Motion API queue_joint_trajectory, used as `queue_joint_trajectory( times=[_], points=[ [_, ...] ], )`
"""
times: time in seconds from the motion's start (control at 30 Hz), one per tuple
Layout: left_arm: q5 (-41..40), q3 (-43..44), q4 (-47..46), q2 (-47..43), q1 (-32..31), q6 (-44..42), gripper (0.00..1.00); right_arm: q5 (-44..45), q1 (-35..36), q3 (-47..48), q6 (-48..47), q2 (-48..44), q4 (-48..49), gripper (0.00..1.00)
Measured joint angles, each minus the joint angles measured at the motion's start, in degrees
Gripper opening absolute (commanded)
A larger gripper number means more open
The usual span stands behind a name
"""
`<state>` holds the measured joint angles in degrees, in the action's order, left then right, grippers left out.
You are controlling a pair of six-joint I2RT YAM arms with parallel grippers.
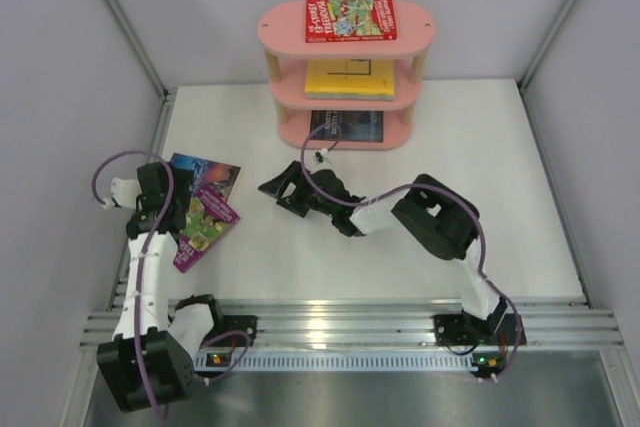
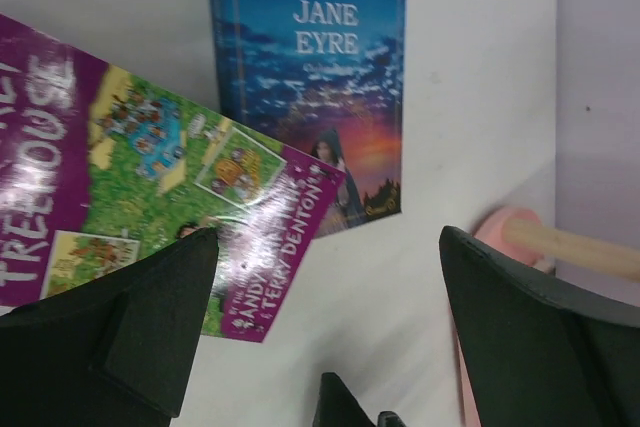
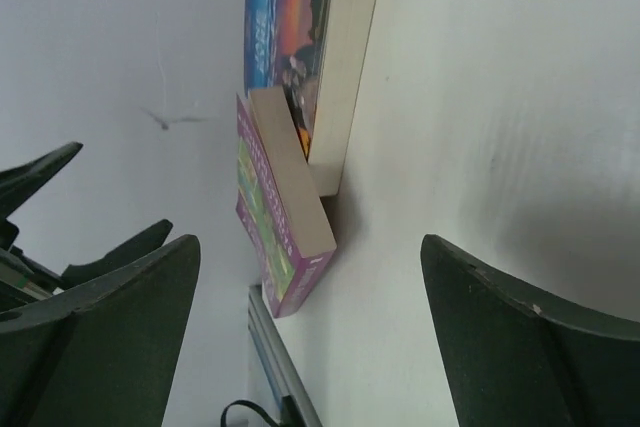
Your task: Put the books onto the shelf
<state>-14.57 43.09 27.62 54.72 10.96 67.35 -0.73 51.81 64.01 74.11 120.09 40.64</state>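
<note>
The pink shelf (image 1: 276,31) stands at the back of the table. A red book (image 1: 350,19) lies on its top board, a yellow book (image 1: 348,77) on the middle one, and a dark navy book (image 1: 346,125) on the bottom one. On the table at the left, a purple book (image 1: 208,219) (image 2: 150,177) (image 3: 280,207) overlaps a blue book (image 1: 207,173) (image 2: 320,77) (image 3: 300,37). My left gripper (image 1: 172,209) (image 2: 328,247) hovers open at the purple book's left edge and holds nothing. Open and holding nothing, my right gripper (image 1: 272,192) (image 3: 310,244) sits right of both books, pointing at them.
A metal rail (image 1: 340,322) runs along the near edge of the table. Grey walls close in the left, right and back sides. In the left wrist view, the shelf's pink base (image 2: 497,229) and a wooden post (image 2: 585,252) show at the right.
</note>
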Motion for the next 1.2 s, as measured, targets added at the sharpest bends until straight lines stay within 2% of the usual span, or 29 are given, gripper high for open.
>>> queue_joint_trajectory(
  times=[0.1,0.37,0.57,0.7,0.8,0.9,0.93,1.0,1.13,1.2],
  points=[
    [-0.2,-1.6,1.1,-0.4,3.8,-1.0,0.97,-3.9,2.2,5.5,-0.8,7.1,2.8,0.91],
    [8.9,-6.8,1.0,7.0,15.2,-4.8,0.94,-9.4,5.1,19.2,-2.6,18.7,7.1,0.89],
    [12.2,-7.5,-0.2,8.9,16.5,-6.3,0.94,-13.6,6.2,27.0,-4.0,23.7,6.9,0.79],
    [12.2,-7.6,-1.7,8.9,16.6,-6.8,0.93,-16.1,6.2,30.6,-6.6,24.8,2.0,0.72],
    [12.5,-7.6,-2.5,9.1,16.6,-7.4,0.93,-18.4,6.2,32.2,-7.8,25.6,-0.1,0.63],
    [14.3,-7.6,-3.6,9.6,16.6,-9.1,0.93,-20.5,6.1,32.9,-8.5,26.3,-0.5,0.39],
    [15.3,-7.6,-4.0,9.7,16.7,-10.0,0.93,-21.0,6.0,32.8,-8.7,26.5,-0.7,0.2],
    [17.8,-7.5,-4.4,9.9,16.7,-12.0,0.93,-21.8,5.6,31.1,-8.1,26.5,0.5,0.03],
    [24.8,-5.0,-4.1,11.6,16.7,-15.6,0.86,-22.9,4.8,23.6,-6.2,24.0,6.1,0.0],
    [27.9,-3.7,-4.1,11.7,16.7,-16.9,0.85,-23.8,3.7,16.2,-5.6,19.9,8.9,0.0]
  ],
)
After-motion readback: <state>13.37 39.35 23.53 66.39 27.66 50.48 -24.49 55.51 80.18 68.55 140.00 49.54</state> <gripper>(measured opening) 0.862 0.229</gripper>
